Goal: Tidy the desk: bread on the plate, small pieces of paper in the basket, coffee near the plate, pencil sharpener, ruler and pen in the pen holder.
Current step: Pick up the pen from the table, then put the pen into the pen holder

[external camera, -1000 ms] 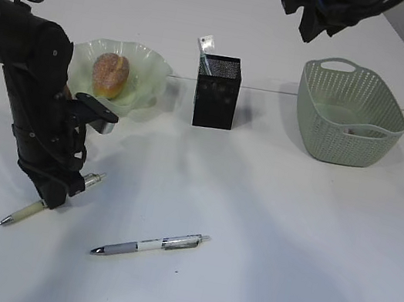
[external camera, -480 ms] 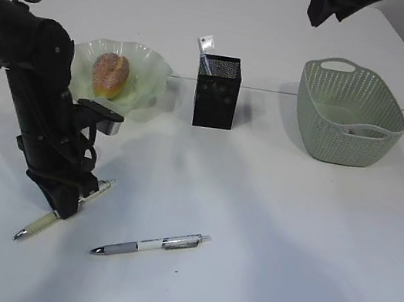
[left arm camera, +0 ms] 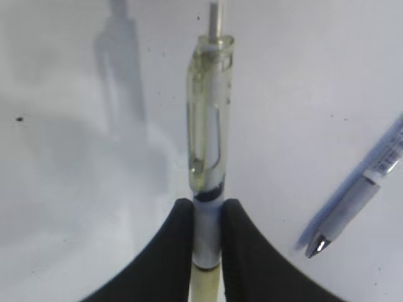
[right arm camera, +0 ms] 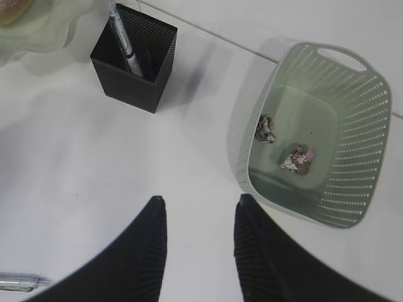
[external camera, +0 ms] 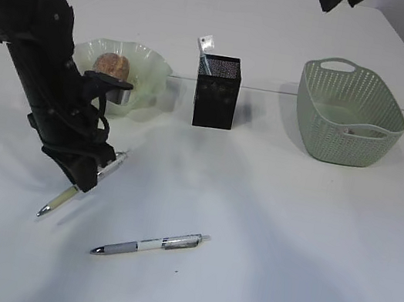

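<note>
My right gripper [right arm camera: 198, 251] is mostly hiding: in the exterior view only a dark bit is poking in at the top edge, and in the right wrist view I'm seeing just its two black fingers at the bottom, standing apart w/ nothing btwn them. My left arm is covering part of the bread [external camera: 112, 65] and the plate [external camera: 152, 72] at upper left of the exterior view.

My left gripper [left arm camera: 206, 245] is pinching the pale yellow pen [external camera: 76, 191], tilted, at left of center; its see-through clip and metal end are sticking out past my rubbery black fingers [left arm camera: 179, 251]. Its tip looks just above the white table [external camera: 288, 237], but I can't tell for sure.

The grey pen [external camera: 148, 245] is lying flat at bottom center, cut off in both wrist views. The black mesh pen holder [external camera: 217, 91] is square, w/ sth thin inside; what it is I can't tell. The green basket [external camera: 349, 114] is full of little holes, w/ crumpled paper bits [right arm camera: 296, 157] at the bottom.
</note>
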You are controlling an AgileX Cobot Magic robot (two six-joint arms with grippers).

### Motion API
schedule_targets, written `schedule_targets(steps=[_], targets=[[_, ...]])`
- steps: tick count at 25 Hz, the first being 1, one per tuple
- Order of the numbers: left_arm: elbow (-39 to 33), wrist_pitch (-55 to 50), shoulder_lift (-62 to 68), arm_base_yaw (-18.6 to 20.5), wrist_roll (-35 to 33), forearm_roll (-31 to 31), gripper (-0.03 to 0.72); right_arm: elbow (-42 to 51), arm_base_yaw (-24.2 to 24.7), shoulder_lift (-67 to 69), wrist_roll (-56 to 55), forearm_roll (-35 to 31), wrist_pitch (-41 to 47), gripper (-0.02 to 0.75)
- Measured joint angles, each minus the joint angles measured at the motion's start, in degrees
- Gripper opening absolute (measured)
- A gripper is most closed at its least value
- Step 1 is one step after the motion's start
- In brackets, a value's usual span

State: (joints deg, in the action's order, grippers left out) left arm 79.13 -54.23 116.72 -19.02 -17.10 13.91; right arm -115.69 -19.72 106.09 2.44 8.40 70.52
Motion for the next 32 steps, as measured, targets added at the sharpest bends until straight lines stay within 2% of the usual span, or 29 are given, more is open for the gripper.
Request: schedule_targets(steps=[8,15,23,32], targets=[[0.0,2.6,-6.8,-1.3,0.1,1.9,0.065,0.0,0.0,-0.7,0.0,0.0,1.0,0.300],[0.0,9.1,-15.6,-3.1,0.1,2.0,0.065,0.0,0.0,-0.9,0.0,0.0,1.3,0.300],[0.0,29.3,-20.3,-3.4,0.1,2.0,0.064,0.0,0.0,-1.3,-0.1,0.3,1.4,0.300],[0.0,53.4,-14.0,-7.8,-1.7,2.0,0.064,0.0,0.0,-1.9,-0.1,1.1,1.4,0.300]])
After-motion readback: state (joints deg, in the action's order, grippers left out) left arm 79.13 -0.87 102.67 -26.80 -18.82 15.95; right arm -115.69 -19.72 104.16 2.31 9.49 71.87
